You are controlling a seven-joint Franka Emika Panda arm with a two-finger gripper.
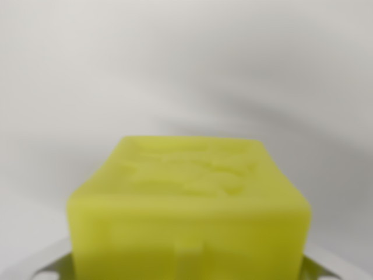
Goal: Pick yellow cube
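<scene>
Pale grey-white claw [186,271] parts, blurred, with rounded edges and small dark openings.

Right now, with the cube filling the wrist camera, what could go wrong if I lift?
1. The blurred, soft-looking yellow cube hides the jaws, so the grip cannot be confirmed; it may slip.
2. Only pale grey gripper parts show at the lower corners, so how centred the cube sits is unclear.
</scene>
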